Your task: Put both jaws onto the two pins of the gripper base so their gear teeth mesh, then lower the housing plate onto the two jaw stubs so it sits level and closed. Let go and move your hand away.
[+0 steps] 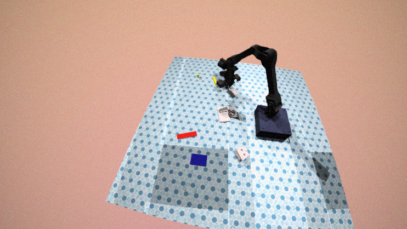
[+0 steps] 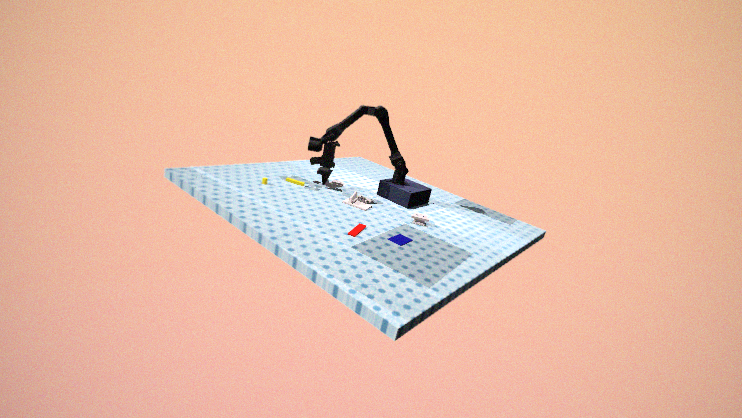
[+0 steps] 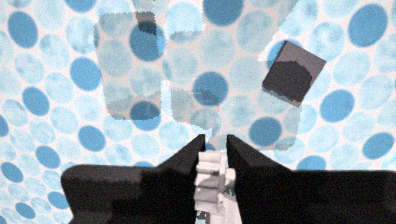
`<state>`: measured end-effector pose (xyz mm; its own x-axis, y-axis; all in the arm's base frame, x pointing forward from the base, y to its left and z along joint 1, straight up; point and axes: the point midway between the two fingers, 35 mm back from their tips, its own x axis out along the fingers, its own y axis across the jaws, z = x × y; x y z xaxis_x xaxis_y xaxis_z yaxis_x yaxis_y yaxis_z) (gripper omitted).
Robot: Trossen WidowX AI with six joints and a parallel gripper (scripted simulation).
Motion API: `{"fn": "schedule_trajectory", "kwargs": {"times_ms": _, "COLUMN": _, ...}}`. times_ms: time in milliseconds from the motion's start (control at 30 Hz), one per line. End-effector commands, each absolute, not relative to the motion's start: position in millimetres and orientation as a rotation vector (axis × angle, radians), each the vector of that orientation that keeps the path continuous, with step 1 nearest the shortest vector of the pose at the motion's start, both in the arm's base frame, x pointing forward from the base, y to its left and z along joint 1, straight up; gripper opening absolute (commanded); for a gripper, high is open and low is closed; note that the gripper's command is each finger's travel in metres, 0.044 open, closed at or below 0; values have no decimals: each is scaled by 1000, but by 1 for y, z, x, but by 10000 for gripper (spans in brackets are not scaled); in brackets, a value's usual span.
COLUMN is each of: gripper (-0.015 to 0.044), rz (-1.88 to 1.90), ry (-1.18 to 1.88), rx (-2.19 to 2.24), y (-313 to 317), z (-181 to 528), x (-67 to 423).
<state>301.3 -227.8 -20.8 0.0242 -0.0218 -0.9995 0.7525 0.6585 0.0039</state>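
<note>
Okay so, gripper: the gripper (image 1: 227,86) (image 2: 324,183) (image 3: 215,140) is up top, just left of centre in the exterior shot, pointing down with its fingers mostly closed, a narrow gap between them, pinching the toothed piece
Toothed piece: the off-white toothed piece (image 1: 232,92) (image 2: 336,184) (image 3: 209,182) sits between the fingers at the bottom middle of the wrist view, teeth facing left
White parts: there's a white plate with a raised wall (image 1: 224,116) (image 2: 358,204) near the middle of the top view, and a shadowy part (image 1: 233,113) right beside it, detail too small to make out
Block with dark spots: the pale block (image 1: 242,153) (image 2: 420,219) is apart from those, lower centre in the top view
Meshing: no jaws seated as a pair that I can make out, parts are spread around
Yellow stuff: yellow bar (image 1: 214,80) (image 2: 294,181) near the gripper, small yellow block (image 1: 197,75) (image 2: 264,180) left of it
Red and blue: red bar (image 1: 186,135) (image 2: 357,230) lower left in the top view, blue tile (image 1: 198,159) (image 2: 400,239) below it
Dark block: dark block (image 3: 294,74), upper right in the wrist view, apart from the fingers
</note>
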Motion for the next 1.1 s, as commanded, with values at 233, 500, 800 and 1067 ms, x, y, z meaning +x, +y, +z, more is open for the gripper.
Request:
{"fn": "schedule_trajectory", "kwargs": {"times_ms": 233, "gripper": 299, "rz": -663, "ry": 1436, "rx": 652, "y": -226, "z": 45, "x": 300}}
{"fn": "schedule_trajectory", "kwargs": {"times_ms": 500, "gripper": 440, "rz": -663, "ry": 1436, "rx": 652, "y": -226, "z": 48, "x": 300}}
{"fn": "schedule_trajectory", "kwargs": {"times_ms": 800, "gripper": 440, "rz": -663, "ry": 1436, "rx": 652, "y": -226, "z": 48, "x": 300}}
{"fn": "schedule_trajectory", "kwargs": {"times_ms": 1067, "gripper": 440, "rz": -663, "ry": 1436, "rx": 652, "y": -226, "z": 48, "x": 300}}
